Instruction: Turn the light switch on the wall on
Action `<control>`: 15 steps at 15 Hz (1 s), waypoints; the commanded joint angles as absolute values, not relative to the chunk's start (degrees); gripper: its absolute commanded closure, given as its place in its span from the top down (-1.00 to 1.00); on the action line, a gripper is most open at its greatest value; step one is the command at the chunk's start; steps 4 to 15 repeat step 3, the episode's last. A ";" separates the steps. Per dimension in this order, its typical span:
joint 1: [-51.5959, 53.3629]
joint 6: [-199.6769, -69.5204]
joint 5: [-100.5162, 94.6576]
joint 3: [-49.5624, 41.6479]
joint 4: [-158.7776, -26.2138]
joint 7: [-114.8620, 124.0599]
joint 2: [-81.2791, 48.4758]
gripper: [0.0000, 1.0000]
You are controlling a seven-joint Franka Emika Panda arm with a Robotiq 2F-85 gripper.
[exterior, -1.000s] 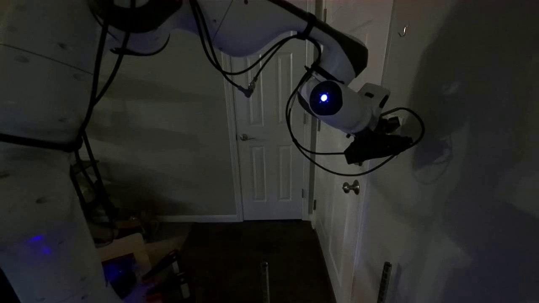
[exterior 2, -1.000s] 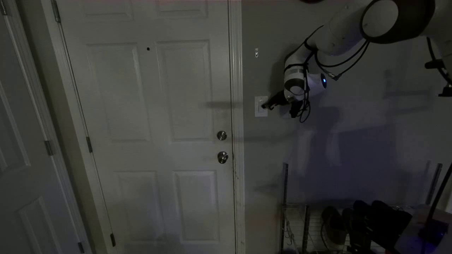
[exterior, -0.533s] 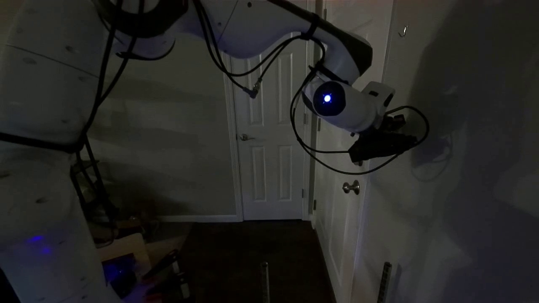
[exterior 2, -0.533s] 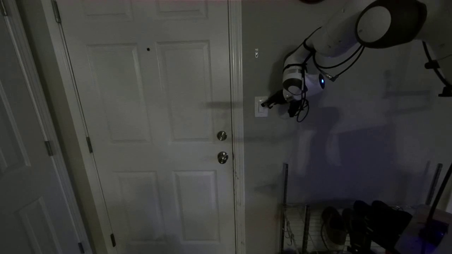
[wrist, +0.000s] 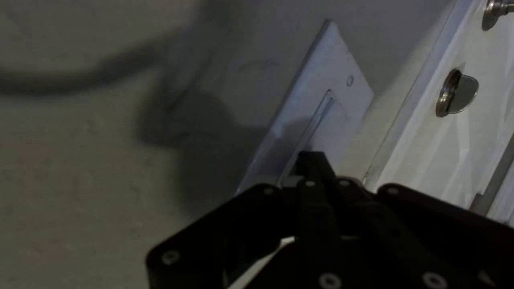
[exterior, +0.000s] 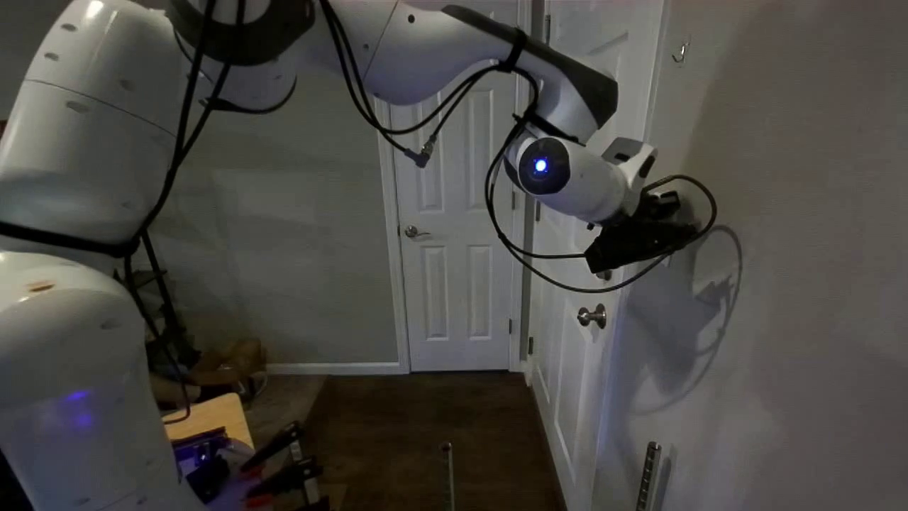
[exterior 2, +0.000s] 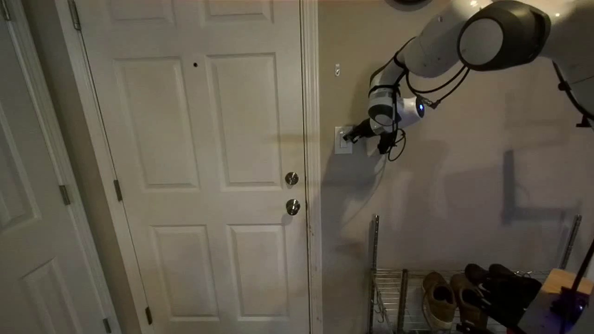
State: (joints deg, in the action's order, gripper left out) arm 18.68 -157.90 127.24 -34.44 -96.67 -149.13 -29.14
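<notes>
text: none legible | labels: none legible | brands: none legible | numbers: none legible | signs: none legible | views: both exterior, wrist

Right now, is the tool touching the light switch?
Cannot tell. In the wrist view, the tool overlaps the light switch, hiding any contact or gap; neither exterior view settles it.

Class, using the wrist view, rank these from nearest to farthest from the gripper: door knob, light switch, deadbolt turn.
1. Light switch: on the wall, partly hidden by the fingers.
2. Deadbolt turn: on the door, picture's right side.
3. Door knob: same door, upper right corner.
</notes>
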 commanded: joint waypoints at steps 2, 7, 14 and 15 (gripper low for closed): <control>23.12 -157.92 134.12 -41.70 -92.25 -149.13 -34.38 -0.98; 23.97 -157.62 134.97 -42.70 -92.56 -149.13 -34.65 -0.99; 23.97 -157.62 134.97 -42.70 -92.56 -149.13 -34.65 -0.99; 23.97 -157.62 134.97 -42.70 -92.56 -149.13 -34.65 -0.99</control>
